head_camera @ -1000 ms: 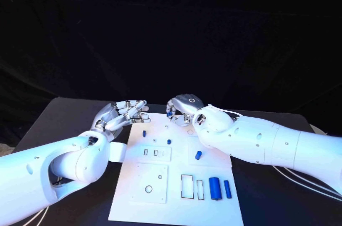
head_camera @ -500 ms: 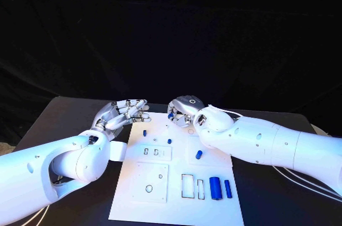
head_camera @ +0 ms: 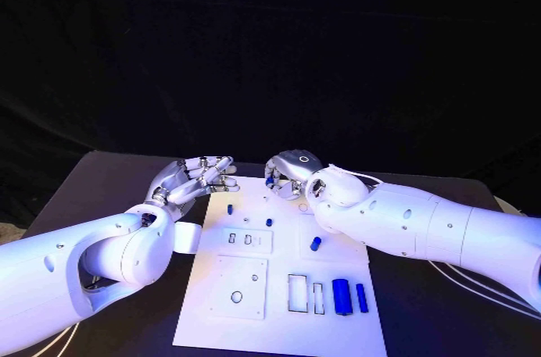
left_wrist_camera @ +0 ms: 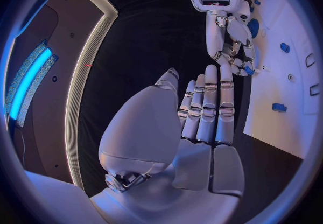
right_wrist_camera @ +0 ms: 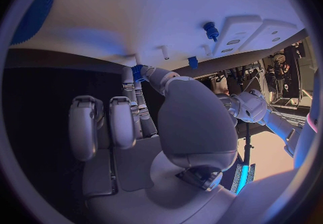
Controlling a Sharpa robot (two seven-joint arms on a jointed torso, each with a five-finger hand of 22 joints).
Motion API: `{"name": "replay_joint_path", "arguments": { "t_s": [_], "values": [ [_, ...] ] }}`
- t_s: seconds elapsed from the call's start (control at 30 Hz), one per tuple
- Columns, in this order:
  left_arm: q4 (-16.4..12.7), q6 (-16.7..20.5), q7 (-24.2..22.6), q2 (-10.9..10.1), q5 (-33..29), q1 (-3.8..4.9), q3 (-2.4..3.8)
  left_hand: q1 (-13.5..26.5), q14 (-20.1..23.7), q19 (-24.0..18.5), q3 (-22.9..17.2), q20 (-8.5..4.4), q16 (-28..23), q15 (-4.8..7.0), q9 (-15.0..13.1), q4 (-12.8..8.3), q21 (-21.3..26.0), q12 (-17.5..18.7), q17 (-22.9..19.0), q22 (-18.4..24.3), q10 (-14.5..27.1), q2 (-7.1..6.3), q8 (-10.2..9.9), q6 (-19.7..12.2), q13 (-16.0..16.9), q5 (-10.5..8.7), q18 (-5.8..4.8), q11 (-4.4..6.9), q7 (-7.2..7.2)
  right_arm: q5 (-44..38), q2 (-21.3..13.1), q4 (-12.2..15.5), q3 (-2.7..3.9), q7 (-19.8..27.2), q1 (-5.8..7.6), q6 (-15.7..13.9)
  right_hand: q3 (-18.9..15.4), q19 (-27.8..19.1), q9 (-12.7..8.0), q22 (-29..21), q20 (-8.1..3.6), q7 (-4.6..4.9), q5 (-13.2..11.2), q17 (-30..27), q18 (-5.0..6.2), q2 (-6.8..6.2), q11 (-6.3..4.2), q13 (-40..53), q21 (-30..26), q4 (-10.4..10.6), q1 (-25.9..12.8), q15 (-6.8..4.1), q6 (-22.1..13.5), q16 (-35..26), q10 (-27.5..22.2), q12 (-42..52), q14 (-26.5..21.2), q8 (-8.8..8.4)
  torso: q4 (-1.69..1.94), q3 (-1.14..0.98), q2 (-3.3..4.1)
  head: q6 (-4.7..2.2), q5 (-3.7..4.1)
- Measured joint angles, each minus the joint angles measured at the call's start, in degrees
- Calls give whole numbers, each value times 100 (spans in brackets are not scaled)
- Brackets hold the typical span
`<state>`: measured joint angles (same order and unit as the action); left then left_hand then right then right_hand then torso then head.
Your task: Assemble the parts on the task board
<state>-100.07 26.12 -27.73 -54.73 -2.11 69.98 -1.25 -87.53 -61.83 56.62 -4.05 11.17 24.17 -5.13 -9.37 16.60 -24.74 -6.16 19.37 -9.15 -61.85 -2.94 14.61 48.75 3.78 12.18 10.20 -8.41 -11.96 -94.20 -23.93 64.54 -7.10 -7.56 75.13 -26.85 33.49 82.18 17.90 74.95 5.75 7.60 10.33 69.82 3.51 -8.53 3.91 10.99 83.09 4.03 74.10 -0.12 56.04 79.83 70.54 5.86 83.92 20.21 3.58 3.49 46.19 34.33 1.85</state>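
The white task board lies in the middle of the black table. My right hand hovers over the board's far edge with its fingers curled down, pinching a small blue part. The left wrist view shows that right hand with the blue part at its fingertips, and the right wrist view shows the part close to the board. My left hand is beside the board's far left corner, fingers stretched out and holding nothing.
Loose blue parts lie on the board: a small peg, another peg, a short piece, a thick cylinder and a thin rod. Several slots and holes are cut in the near half.
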Motion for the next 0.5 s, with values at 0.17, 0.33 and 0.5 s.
{"name": "replay_joint_path", "arguments": {
  "t_s": [0.17,0.33,0.5],
  "values": [
    [9,0,2,1,0,2,0,0,0,0,0,0,0,0,0,0,0,0,0,0,0,0,0,0,0,0,0,0,0,2,13,-10,4,2,-3,0,0,0,0,-1,0,2,0,-8,0,-15,21,1,0,0,-15,0,5,0,-21,0,0,0,0,1,2,4,-8],
    [12,0,3,1,0,2,0,0,0,0,0,0,0,0,0,0,0,0,0,0,0,0,0,0,0,0,0,0,0,2,-5,11,5,2,-5,0,0,0,0,-1,0,5,-1,-8,0,-15,21,0,0,0,-15,0,9,0,-21,0,0,0,-1,0,4,6,-9],
    [14,0,4,-1,0,3,0,0,0,0,0,0,0,0,-1,0,0,0,-1,0,0,0,0,0,0,0,0,0,0,-1,-35,45,5,1,-11,-21,0,0,0,-1,0,5,-2,-8,0,-16,21,1,0,0,-16,0,10,0,-21,0,0,0,-4,-2,8,2,-15]
  ]
}}
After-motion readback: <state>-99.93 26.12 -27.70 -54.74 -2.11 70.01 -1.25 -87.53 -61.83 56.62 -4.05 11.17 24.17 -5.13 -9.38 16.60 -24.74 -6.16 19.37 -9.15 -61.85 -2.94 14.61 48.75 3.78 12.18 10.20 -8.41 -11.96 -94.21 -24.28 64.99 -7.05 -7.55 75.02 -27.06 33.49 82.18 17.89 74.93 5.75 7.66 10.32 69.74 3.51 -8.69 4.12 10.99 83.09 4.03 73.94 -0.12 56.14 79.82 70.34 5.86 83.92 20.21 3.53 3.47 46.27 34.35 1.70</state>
